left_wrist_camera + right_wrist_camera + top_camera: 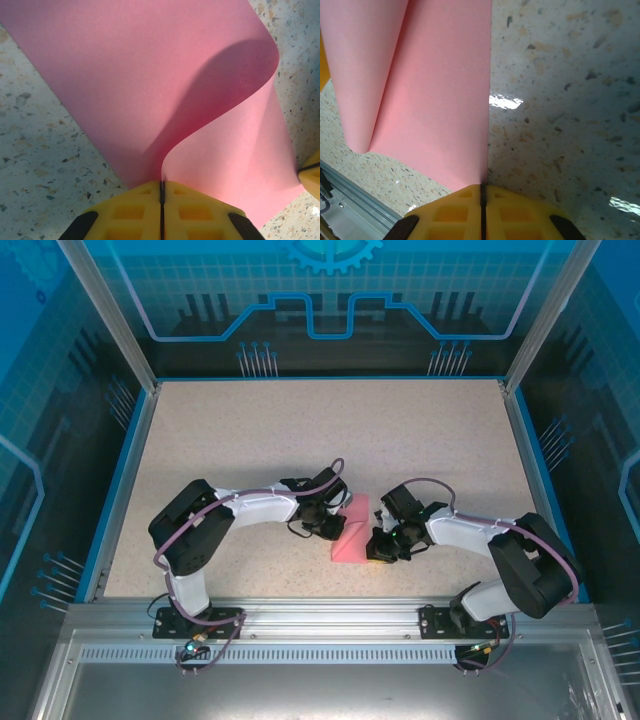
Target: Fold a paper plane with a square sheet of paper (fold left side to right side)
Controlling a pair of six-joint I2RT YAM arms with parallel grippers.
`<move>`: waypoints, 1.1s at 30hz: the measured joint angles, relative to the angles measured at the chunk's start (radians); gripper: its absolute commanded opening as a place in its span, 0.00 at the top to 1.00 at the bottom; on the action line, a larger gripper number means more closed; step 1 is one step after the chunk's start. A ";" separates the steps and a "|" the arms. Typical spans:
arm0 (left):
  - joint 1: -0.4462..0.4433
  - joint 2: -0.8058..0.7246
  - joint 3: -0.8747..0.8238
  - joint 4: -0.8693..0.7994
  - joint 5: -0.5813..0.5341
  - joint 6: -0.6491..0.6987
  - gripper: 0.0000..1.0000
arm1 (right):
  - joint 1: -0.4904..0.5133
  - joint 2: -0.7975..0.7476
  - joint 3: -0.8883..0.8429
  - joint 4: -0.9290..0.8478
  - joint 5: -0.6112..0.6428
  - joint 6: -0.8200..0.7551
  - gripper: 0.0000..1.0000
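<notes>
A thin, flat, pink-red square sheet of paper lies on the speckled beige tabletop, toward the table's 6 o'clock edge and a little right of centre, near the silver metal rail that carries the arm bases. From above it reads as a narrow upright strip, partly doubled over and not pressed flat.

The left gripper meets the sheet at its 9 o'clock side and the right gripper at about its 4 o'clock side.

In the left wrist view, the left gripper has its yellow fingers pressed together with only a dark seam between them, and the paper's edge is nipped in that seam. From there the sheet rises and sweeps toward 2 o'clock in a smooth, uncreased curl, casting a soft shadow on its own lower layer.

In the right wrist view, the right gripper is likewise closed tight on a corner of the sheet, with the yellow fingers touching. The paper's straight edge runs to 12 o'clock, and at 9 o'clock the upper layer bends round in a rounded, open loop. The surface is matte and unmarked.
</notes>
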 measured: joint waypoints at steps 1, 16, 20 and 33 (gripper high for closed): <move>0.000 0.000 0.000 0.000 0.000 0.000 0.92 | 0.000 0.000 0.000 0.000 0.000 0.000 0.91; 0.000 0.008 0.000 0.003 0.001 0.000 0.92 | -0.042 -0.121 -0.046 0.180 -0.061 0.077 0.90; 0.000 0.008 0.000 0.003 0.001 0.000 0.92 | -0.043 -0.102 -0.048 0.286 -0.074 0.125 0.90; 0.000 0.008 0.000 0.003 0.001 0.000 0.92 | -0.040 0.050 -0.014 0.441 -0.076 0.175 0.90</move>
